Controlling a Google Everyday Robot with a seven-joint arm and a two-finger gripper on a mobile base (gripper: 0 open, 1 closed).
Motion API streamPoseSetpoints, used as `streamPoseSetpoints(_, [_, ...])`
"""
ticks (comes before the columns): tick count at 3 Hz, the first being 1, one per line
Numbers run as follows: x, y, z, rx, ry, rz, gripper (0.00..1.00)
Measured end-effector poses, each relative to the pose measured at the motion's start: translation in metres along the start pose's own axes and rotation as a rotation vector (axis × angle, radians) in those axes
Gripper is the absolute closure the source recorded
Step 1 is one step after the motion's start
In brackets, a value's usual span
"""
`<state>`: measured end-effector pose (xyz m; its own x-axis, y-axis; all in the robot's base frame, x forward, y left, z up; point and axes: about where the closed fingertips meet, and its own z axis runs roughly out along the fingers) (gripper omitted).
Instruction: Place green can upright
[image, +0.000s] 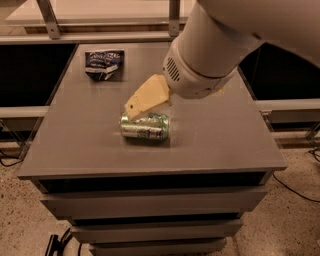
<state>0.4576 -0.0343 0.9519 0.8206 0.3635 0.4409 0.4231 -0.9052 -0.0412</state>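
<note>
The green can (145, 127) lies on its side near the middle of the grey tabletop (215, 135), its long axis running left to right. My gripper (146, 99) hangs above and behind it, at the end of the big white arm (210, 55) that comes in from the upper right. One tan finger (142, 100) slants down to the left, and its tip sits right over the can's left end. The other finger is hidden behind the wrist. The gripper looks open, with nothing held in it.
A crumpled dark blue snack bag (104, 64) lies at the table's far left corner. Metal posts (49, 17) and a rail run behind the table. Drawer fronts (150, 207) stack below the front edge.
</note>
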Motion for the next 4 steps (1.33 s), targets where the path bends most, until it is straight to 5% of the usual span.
streamPoseSetpoints(1, [0.009,-0.007,0.012,-0.036,0.003,-0.215,0.00])
streamPoseSetpoints(3, [0.014,-0.014,0.000,-0.064,0.051,-0.297,0.00])
streamPoseSetpoints(4, [0.027,-0.020,0.003,-0.075,0.092,-0.403,0.00])
